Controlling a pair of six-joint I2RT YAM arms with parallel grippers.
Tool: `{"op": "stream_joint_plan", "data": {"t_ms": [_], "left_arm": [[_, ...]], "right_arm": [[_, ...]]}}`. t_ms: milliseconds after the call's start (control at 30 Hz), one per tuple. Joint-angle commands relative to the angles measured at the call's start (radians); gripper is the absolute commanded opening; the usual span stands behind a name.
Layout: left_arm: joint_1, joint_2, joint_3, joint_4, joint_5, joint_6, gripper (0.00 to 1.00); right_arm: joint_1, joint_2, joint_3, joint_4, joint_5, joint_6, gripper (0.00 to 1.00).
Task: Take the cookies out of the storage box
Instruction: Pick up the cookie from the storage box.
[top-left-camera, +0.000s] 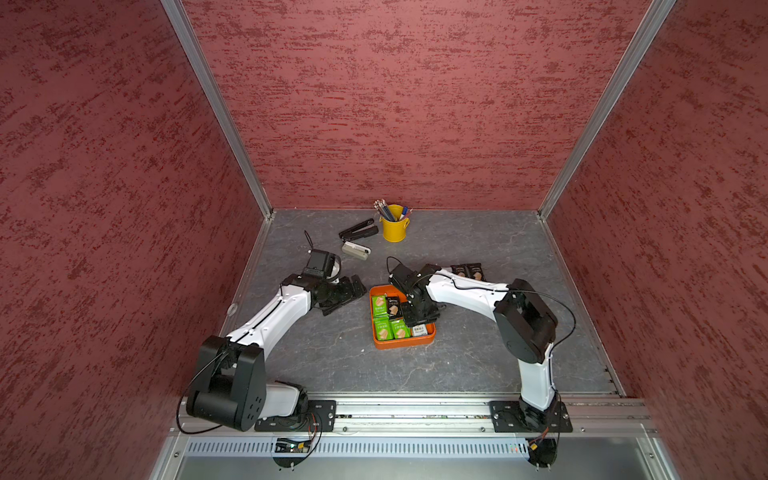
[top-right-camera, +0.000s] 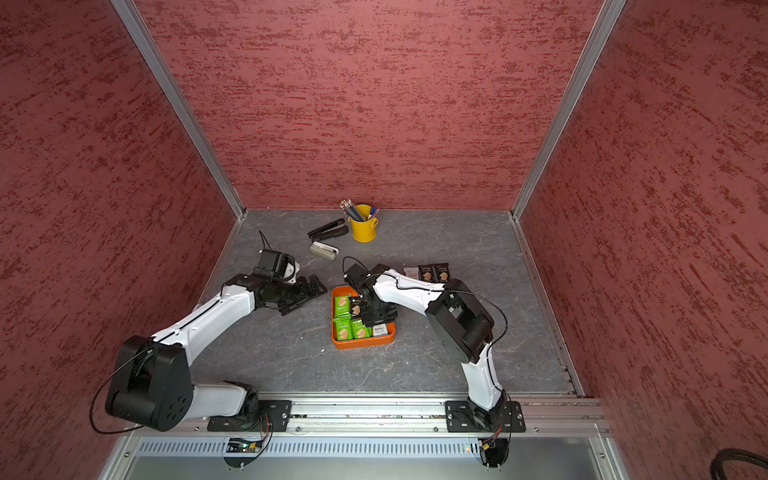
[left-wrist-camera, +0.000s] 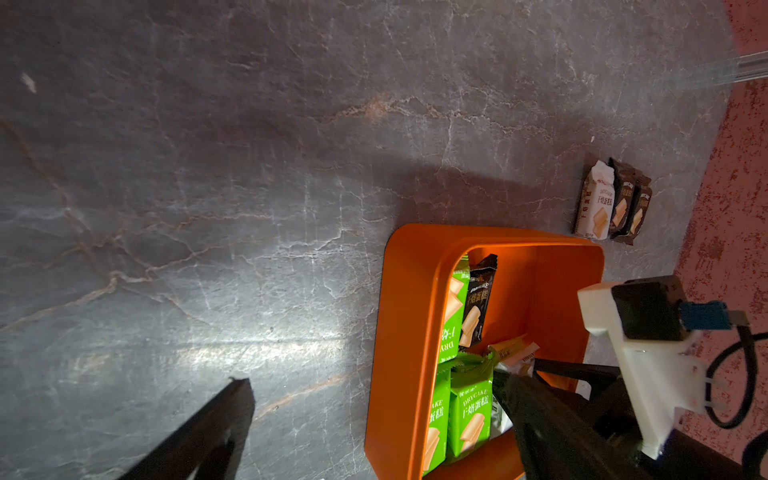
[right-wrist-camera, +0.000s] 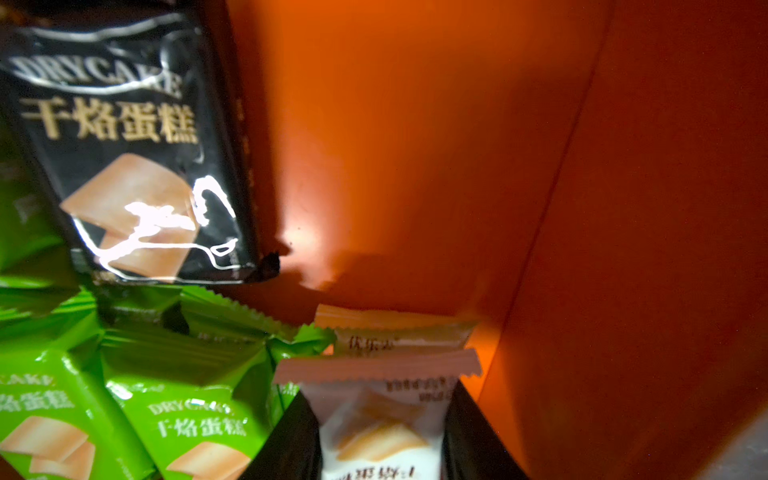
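1. In both top views the storage box (top-left-camera: 401, 345) sits about mid-desk (top-left-camera: 457, 365). The right gripper (top-left-camera: 419, 318) is down inside its right-hand side, so I judge another pick is in hand. The removed packets (top-right-camera: 434, 272) lie together nearer the desk's right edge. The left gripper (top-left-camera: 347, 297) hangs just beside the box's left wall, its jaws spread wide and holding nothing.
2. In the left wrist view the cookies are flat, glossy film packets printed with tan biscuits. Green packets (left-wrist-camera: 469, 415) crowd one wall, with a black packet (left-wrist-camera: 478, 307) against them. Much of the orange floor is bare.
3. In the right wrist view the right gripper's fingers (right-wrist-camera: 291, 449) flank a white packet (right-wrist-camera: 374, 428), narrowed about it. They already pinch it. A pale yellow packet (right-wrist-camera: 395, 328) lies touching its serrated end. The next move calls for a straight lift over the low wall, without dragging the neighbours.
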Motion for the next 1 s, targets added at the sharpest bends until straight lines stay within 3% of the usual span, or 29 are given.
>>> {"op": "stream_joint_plan", "data": {"t_ms": [0,400,667,967], "left_arm": [[0.006,-0.021,-0.017,-0.004,-0.009,0.002,1.00],[0.005,-0.035,-0.024,0.002,-0.006,-0.013,1.00],[-0.009,-0.033,-0.006,0.004,0.002,-0.035,1.00],[-0.070,0.012,0.039,0.015,-0.030,-0.078,1.00]], "right_arm": [[0.006,-0.014,0.023,-0.002,0.027,0.015,0.40],[0.005,-0.083,0.116,-0.029,0.045,0.016,0.40],[-0.001,-0.107,0.231,-0.104,0.122,-0.042,0.40],[-0.079,-0.154,0.229,-0.148,0.172,-0.129,0.40]]}}
